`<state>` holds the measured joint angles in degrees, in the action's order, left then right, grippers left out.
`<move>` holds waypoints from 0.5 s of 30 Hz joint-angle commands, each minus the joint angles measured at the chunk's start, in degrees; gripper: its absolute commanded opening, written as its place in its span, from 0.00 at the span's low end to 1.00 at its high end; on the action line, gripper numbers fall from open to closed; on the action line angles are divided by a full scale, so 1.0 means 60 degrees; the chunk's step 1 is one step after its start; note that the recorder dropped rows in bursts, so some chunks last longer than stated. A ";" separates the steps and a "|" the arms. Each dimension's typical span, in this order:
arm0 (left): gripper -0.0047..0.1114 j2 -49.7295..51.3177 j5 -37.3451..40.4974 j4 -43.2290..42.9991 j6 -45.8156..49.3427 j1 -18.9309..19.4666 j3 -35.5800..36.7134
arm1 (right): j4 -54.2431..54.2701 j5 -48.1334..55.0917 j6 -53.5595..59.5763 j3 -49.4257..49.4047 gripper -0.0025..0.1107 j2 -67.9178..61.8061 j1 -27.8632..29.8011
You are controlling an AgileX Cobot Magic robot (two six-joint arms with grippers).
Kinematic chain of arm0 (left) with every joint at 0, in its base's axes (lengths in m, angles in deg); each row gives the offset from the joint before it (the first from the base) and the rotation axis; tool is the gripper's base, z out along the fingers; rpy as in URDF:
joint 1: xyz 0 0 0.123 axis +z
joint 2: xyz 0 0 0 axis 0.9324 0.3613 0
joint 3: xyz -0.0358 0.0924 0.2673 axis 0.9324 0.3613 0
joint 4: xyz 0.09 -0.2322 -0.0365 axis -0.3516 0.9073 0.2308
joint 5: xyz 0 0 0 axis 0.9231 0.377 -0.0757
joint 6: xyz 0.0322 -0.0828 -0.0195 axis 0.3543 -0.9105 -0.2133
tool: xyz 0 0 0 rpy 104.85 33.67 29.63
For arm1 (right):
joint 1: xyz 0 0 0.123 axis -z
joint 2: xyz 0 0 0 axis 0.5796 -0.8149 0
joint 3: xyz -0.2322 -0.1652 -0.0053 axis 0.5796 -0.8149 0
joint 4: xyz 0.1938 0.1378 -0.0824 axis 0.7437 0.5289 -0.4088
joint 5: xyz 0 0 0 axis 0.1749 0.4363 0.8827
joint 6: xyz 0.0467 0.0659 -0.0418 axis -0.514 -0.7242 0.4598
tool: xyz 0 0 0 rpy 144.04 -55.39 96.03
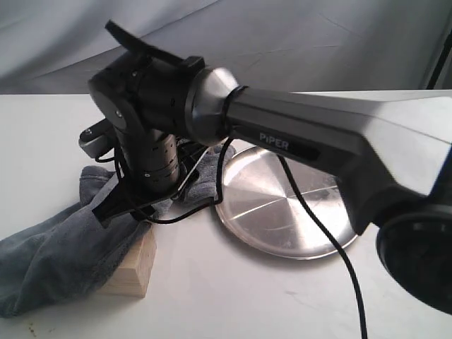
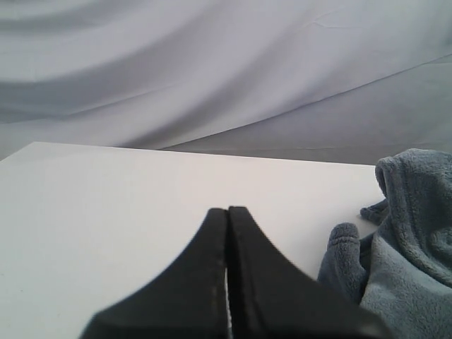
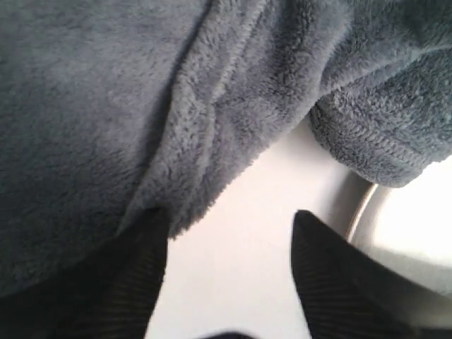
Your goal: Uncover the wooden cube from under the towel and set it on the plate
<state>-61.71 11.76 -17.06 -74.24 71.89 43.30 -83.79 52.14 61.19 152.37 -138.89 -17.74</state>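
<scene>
The blue-grey towel (image 1: 49,254) lies bunched on the left of the white table. It is draped over the top and far side of the wooden cube (image 1: 134,267), whose pale front corner shows. The steel plate (image 1: 282,205) sits right of them with nothing on it. My right gripper (image 1: 131,207) reaches across just above the cube. In the right wrist view it (image 3: 229,226) is open over bare table, one finger at the towel (image 3: 141,106) edge, the plate rim (image 3: 359,210) beside the other. My left gripper (image 2: 227,210) is shut and holds nothing, with the towel (image 2: 409,247) beside it.
The right arm (image 1: 332,141) and its black cable (image 1: 318,219) cross over the plate. A grey cloth backdrop (image 1: 296,35) hangs behind the table. The table's far edge (image 2: 212,152) shows in the left wrist view.
</scene>
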 commanded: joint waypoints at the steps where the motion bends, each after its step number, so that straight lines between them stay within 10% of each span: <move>1: 0.04 -0.0027 -0.0036 -0.0006 -0.0026 0.0006 0.0039 | 0.0141 0.0038 -0.0663 0.0056 0.60 -0.0291 0.0006; 15: 0.04 -0.0027 -0.0036 -0.0006 -0.0026 0.0006 0.0039 | -0.0063 0.0038 -0.1160 0.0056 0.60 0.0687 0.0006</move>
<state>-61.71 11.76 -17.06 -74.24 71.89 43.30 -84.79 52.66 56.45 152.88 -137.36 -17.64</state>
